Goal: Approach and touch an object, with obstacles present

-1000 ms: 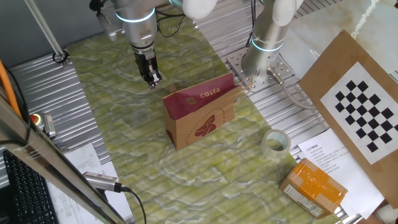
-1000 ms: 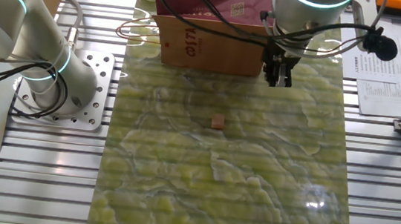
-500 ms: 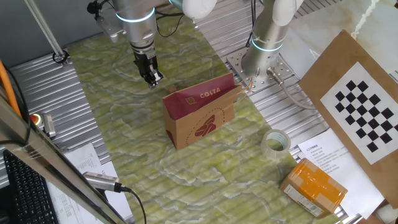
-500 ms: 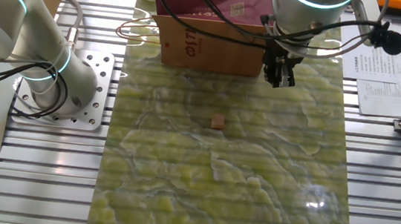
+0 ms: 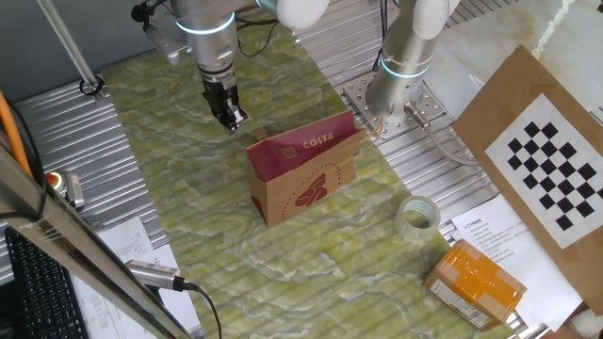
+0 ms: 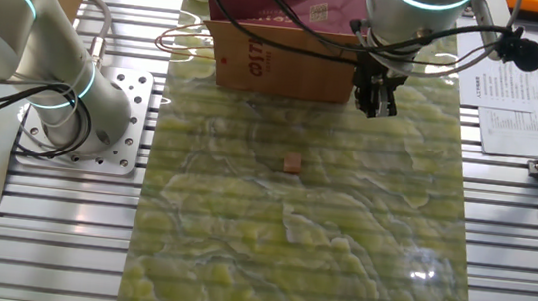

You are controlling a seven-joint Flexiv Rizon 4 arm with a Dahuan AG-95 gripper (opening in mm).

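The gripper (image 6: pixel 373 106) is being held above the green marbled mat (image 6: pixel 338 258), in the upper right of the other fixed view, just beside the right end of the Costa paper bag (image 6: pixel 280 46). Its fingers appear drawn close together with nothing between them, though their exact gap cannot be told. The task's thing, a small pinkish cube (image 6: pixel 293 163), is lying alone on the mat near the middle of that frame, apart from the tool. The bag is judged to be standing as the obstacle, so the arm is probably being kept to one side of it rather than being brought across its top.

In one fixed view, the gripper (image 5: pixel 229 118) is being seen at the upper left, beyond the bag (image 5: pixel 303 176), and the cube is being partly hidden behind that bag. Also there are a tape roll (image 5: pixel 416 215), an orange box (image 5: pixel 479 281) and a checkerboard (image 5: pixel 558 171) being shown, at the right.
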